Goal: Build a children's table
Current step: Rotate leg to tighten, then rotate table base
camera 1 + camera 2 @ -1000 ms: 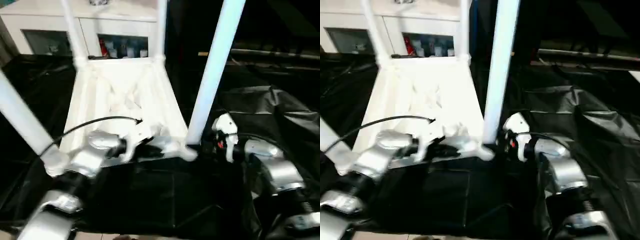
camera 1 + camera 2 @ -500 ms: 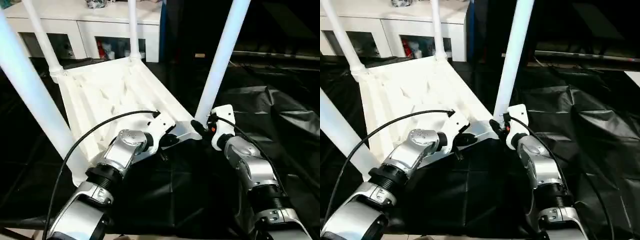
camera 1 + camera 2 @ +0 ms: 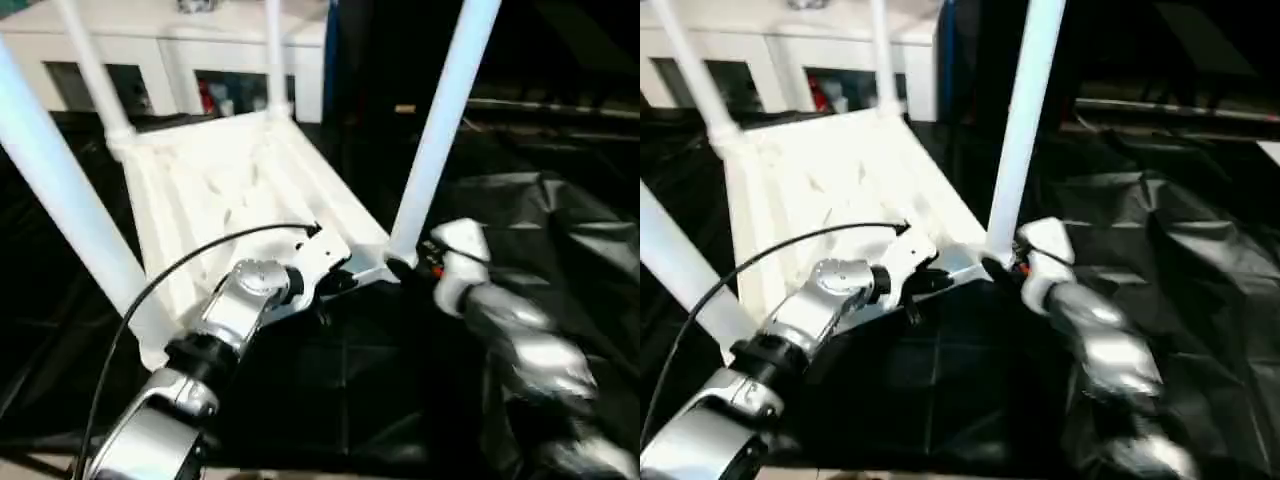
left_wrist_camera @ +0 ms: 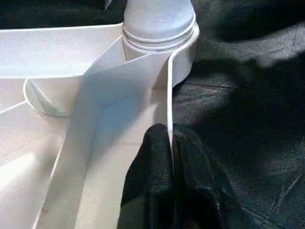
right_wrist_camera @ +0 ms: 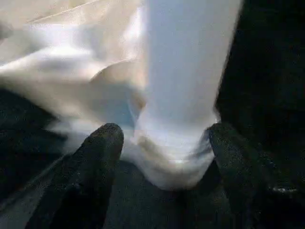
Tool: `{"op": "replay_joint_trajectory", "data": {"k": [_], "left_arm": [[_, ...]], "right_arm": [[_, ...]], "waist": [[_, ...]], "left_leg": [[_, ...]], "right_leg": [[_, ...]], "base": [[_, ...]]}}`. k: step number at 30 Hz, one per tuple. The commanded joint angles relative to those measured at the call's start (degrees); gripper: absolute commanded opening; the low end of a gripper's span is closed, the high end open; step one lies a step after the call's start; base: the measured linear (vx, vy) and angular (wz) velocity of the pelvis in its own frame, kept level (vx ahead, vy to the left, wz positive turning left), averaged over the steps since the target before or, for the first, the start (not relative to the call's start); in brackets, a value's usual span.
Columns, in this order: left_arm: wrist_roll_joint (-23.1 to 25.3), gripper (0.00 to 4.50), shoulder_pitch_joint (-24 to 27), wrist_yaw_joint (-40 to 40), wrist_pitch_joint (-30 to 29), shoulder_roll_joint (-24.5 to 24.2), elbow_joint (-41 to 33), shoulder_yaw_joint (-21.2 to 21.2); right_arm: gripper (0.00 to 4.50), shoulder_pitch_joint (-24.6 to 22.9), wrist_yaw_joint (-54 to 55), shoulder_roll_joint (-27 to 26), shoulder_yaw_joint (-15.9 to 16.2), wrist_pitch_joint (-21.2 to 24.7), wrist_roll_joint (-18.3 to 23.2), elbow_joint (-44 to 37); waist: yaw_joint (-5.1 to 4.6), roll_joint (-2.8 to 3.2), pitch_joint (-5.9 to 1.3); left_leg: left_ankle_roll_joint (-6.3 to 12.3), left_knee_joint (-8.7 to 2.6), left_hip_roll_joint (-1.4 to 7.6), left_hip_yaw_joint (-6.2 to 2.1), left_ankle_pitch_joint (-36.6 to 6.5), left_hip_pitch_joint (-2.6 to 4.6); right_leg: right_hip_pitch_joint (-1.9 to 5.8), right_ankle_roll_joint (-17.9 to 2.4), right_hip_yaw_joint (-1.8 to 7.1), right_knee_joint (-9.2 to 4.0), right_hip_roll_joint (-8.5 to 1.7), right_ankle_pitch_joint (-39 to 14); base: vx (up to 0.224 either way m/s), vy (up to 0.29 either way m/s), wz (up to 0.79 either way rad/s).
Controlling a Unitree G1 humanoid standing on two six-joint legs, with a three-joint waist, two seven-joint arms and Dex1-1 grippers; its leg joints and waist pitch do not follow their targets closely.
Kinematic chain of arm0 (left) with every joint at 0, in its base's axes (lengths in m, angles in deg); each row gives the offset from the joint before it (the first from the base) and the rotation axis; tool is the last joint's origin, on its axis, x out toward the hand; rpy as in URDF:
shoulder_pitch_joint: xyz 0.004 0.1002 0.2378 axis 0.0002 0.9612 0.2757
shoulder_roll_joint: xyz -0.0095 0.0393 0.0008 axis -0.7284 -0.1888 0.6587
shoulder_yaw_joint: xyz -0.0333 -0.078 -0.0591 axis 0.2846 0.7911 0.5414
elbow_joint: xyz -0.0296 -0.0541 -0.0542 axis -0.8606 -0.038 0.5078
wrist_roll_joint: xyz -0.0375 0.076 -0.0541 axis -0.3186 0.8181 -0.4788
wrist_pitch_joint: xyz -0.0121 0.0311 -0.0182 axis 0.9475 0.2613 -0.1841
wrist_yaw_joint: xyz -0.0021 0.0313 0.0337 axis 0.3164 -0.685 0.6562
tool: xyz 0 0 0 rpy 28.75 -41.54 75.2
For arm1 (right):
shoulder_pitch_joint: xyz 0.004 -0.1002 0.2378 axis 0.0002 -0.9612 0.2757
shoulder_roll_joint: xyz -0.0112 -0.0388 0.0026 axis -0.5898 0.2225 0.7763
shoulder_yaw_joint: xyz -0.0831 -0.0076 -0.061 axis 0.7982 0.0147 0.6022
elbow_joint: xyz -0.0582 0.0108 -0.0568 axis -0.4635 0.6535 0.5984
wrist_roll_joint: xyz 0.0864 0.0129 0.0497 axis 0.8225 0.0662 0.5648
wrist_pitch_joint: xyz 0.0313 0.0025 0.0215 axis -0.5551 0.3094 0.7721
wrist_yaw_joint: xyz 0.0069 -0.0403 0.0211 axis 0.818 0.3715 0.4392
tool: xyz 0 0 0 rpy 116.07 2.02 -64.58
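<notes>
Lying upside down on the black bench (image 3: pixel 560 230), white children's table (image 3: pixel 230 190), left tool (image 4: pixel 170 143) pinching its rim, right tool (image 5: pixel 164 143) spread around one leg (image 3: pixel 440 120).

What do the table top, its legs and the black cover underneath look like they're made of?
Table top: looks like moulded white plastic, matte, with thin ribs on its upturned underside. Legs: smooth white tubes, probably the same plastic, faint sheen. Black cover: thin, creased, glossy sheet, likely plastic film.

White cabinet (image 3: pixel 170 60), black table cover (image 3: pixel 560 240)
</notes>
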Motion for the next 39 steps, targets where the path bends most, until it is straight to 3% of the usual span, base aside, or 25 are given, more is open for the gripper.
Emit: {"op": "replay_joint_trajectory", "data": {"k": [1, 2, 3, 4, 5, 8, 11, 13, 16, 17, 20, 23, 26, 30, 34, 35, 39], "left_arm": [[-2.27, 0.0, 1.05, -0.61, 1.06, 0.14, -1.69, 1.38], [-2.69, 0.28, 1.13, -0.89, 0.75, 0.18, -2.04, 1.6], [-3.83, 0.28, 1.63, -2.16, -0.46, -0.05, -3.8, 1.93], [-5.21, 0.28, 3.0, -4.73, -3.03, -1.14, -7.95, 1.72], [-5.62, 0.48, 3.72, -5.55, -4.12, -1.78, -10.05, 1.64], [-6.99, 0.8, 5.57, -7.19, -7.18, -3.42, -15.68, 1.94], [-8.27, 0.95, 7.29, -8.81, -10.41, -5.14, -20.97, 1.95], [-10.32, 1.23, 10.17, -10.66, -15.73, -7.62, -28.87, 1.97], [-11.37, 1.43, 12.74, -10.17, -19.09, -9.03, -34.25, 2.38], [-11.54, 1.52, 14.09, -9.01, -19.86, -9.34, -36.39, 3.06], [-12.08, 1.88, 15.67, -8.06, -21.55, -9.82, -39.11, 4.02], [-12.95, 2.06, 17.04, -7.89, -24.15, -11.09, -42.3, 4.28], [-13.69, 2.47, 19.09, -7.41, -27.01, -12.41, -45.8, 4.54], [-14.33, 2.68, 21.49, -6.2, -29.36, -12.94, -48.96, 4.51], [-13.62, 3.05, 23.47, -4.38, -28.91, -13.33, -49.99, 4.23], [-12.82, 3.14, 24.07, -3.96, -27.5, -13.52, -49.91, 3.77], [-10.27, 3.44, 27.18, 0.0, -19.95, -11.89, -49.87, 3.45]], "right_arm": [[3.16, -0.79, -5.09, 2.06, 0.35, 1.39, 2.32, -3.56], [3.2, -1.02, -5.74, 2.55, 0.27, 1.61, 2.62, -3.98], [3.2, -1.49, -7.53, 4.14, 0.0, 1.93, 3.22, -4.95], [3.2, -2.08, -10.49, 6.64, -0.51, 2.73, 4.21, -6.58], [3.2, -2.18, -11.45, 7.47, -0.73, 3.3, 4.71, -7.3], [3.2, -2.36, -13.58, 8.91, -0.97, 5.52, 6.9, -9.77], [3.2, -2.19, -13.98, 8.77, -0.66, 6.96, 8.21, -11.11], [3.2, -1.51, -13.02, 6.75, 0.46, 7.18, 7.81, -10.64], [3.2, -1.05, -11.99, 4.8, 1.66, 6.66, 7.47, -9.73], [3.2, -0.72, -11.38, 3.52, 2.16, 6.67, 7.51, -9.48], [3.2, -0.06, -10.18, 1.35, 2.58, 7.03, 7.91, -9.55], [3.2, 0.63, -8.95, -0.52, 3.44, 6.71, 7.71, -9.52], [3.2, 2.7, -4.69, -4.91, 3.28, 5.24, 6.61, -6.5], [3.2, 4.33, -2.86, -8.3, 4.05, 4.18, 6.24, -2.47], [3.2, 5.91, -1.2, -10.42, 5.05, 1.91, 4.55, 1.15], [3.2, 6.63, 0.11, -11.08, 4.89, 0.83, 3.85, 2.42], [3.2, 10.19, 6.96, -13.68, 1.38, -1.48, 3.35, 6.9]], "waist": [[0.0, -0.95, -2.95], [-0.23, -1.04, -2.87], [-0.23, -0.73, -2.85], [-0.16, -0.87, -2.93], [0.08, -0.52, -2.99], [-0.06, -0.39, -3.2], [-0.01, -0.36, -3.2], [-0.14, -0.43, -3.08], [-0.37, -0.39, -2.8], [-0.28, -0.37, -2.78], [-0.26, -0.22, -2.67], [-0.18, -0.08, -2.69], [-0.38, -0.15, -2.84], [-0.41, -0.13, -3.03], [-0.47, -0.08, -2.95], [-0.42, -0.44, -2.9], [-0.43, -0.34, -2.85]], "left_leg": [[3.54, -4.12, 4.6, -2.54, -10.05, 0.51], [3.87, -4.03, 4.41, -2.48, -9.9, 0.41], [3.82, -4.01, 4.34, -2.5, -9.88, 0.4], [3.89, -3.84, 4.38, -2.43, -9.74, 0.46], [4.06, -3.85, 4.7, -2.51, -8.96, 0.54], [4.83, -3.74, 4.79, -2.39, -6.62, 0.51], [5.93, -3.61, 4.86, -2.34, -5.12, 0.41], [5.41, -3.77, 4.89, -2.42, -5.75, 0.35], [4.23, -3.9, 4.77, -2.37, -7.4, 0.43], [3.33, -3.89, 4.7, -2.26, -8.4, 0.8], [2.26, -4.16, 4.75, -2.41, -9.66, 0.8], [1.14, -4.24, 4.68, -2.35, -9.98, 1.02], [0.89, -4.21, 4.54, -2.37, -8.66, 0.89], [1.24, -4.03, 4.43, -2.33, -6.54, 0.75], [1.17, -3.97, 4.35, -2.22, -6.96, 0.76], [1.12, -4.05, 4.39, -2.29, -7.29, 0.73], [-0.13, -4.26, 4.51, -2.32, -8.57, 0.98]], "right_leg": [[2.28, -9.47, 3.56, -5.12, -6.31, -11.77], [2.21, -9.89, 3.45, -5.21, -6.24, -12.65], [2.15, -9.84, 3.41, -5.31, -6.26, -13.49], [2.21, -9.97, 3.44, -5.3, -6.28, -14.04], [2.23, -10.54, 3.55, -5.08, -6.47, -13.17], [2.04, -12.57, 3.39, -4.38, -5.88, -7.19], [2.05, -14.18, 3.34, -3.91, -5.96, -3.06], [2.14, -14.67, 3.3, -3.84, -6.16, -4.27], [1.97, -14.07, 3.34, -4.32, -6.04, -8.43], [1.73, -12.99, 3.38, -4.6, -5.76, -10.81], [1.63, -12.27, 3.41, -4.68, -5.77, -12.44], [1.46, -11.61, 3.55, -4.57, -5.61, -11.91], [1.54, -11.75, 3.55, -4.22, -5.61, -9.89], [1.71, -12.5, 3.53, -3.74, -5.58, -6.38], [1.68, -12.37, 3.53, -3.88, -5.49, -6.95], [1.74, -12.1, 3.54, -3.94, -5.61, -8.04], [1.52, -10.92, 3.62, -4.11, -5.57, -10.19]], "base": [[0.0, 0.0, 0.0], [0.0, 0.0, 0.0], [0.0, 0.0, 0.0], [0.0, 0.0, 0.0], [0.0, 0.0, 0.0], [0.0, 0.0, 0.0], [0.0, 0.0, 0.0], [0.0, 0.0, 0.0], [0.0, 0.0, 0.0], [0.0, 0.0, 0.0], [0.0, 0.0, 0.0], [0.0, 0.0, 0.0], [0.0, 0.0, 0.0], [0.0, 0.0, 0.0], [0.0, 0.0, 0.0], [0.0, 0.0, 0.0], [0.0, 0.0, 0.0]]}}
